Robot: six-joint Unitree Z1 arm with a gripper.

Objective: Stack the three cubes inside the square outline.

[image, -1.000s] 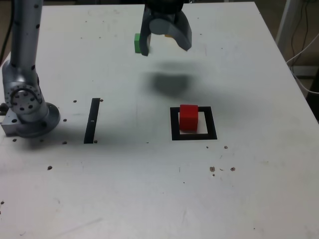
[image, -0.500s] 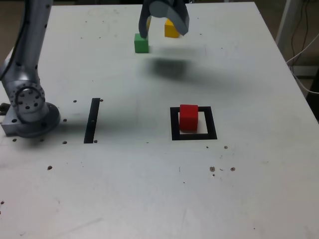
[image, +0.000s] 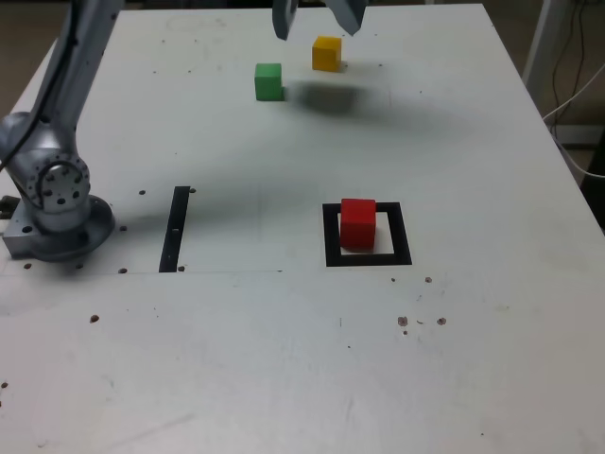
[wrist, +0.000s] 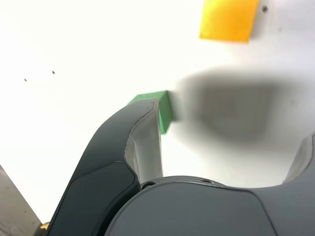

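The white desk (image: 217,340) spreads across most of the exterior view, its far edge running near the top and its right edge slanting down the exterior view's right. The grey arm (image: 71,85) rises from a round mount (image: 71,235) at the exterior view's left and leans up out of the picture at the top.

The fingers (image: 347,13) come into the exterior view from its top edge, tips pointing down, above the far part of the desk. They are spread wide apart and released, with nothing between them; the wrist view shows the same broad gap. A soft dark shadow (image: 331,97) lies on the desk below them, just beside the green cube.

The square outline (image: 403,234), a thick black frame with a white centre, lies flat right of the middle in the exterior view. A narrow black strip (image: 174,230) lies well apart from it, toward the exterior view's left, slightly slanted.

The three cubes are alike in size, none on another. The red cube (image: 358,224) stands inside the outline, close to its left bar in the exterior view. The green cube (image: 268,82) and the yellow cube (image: 326,54) stand outside it on the far part of the desk, near each other but apart, the yellow one farther back and to the exterior view's right. Small dark specks (image: 95,319) dot the surface.
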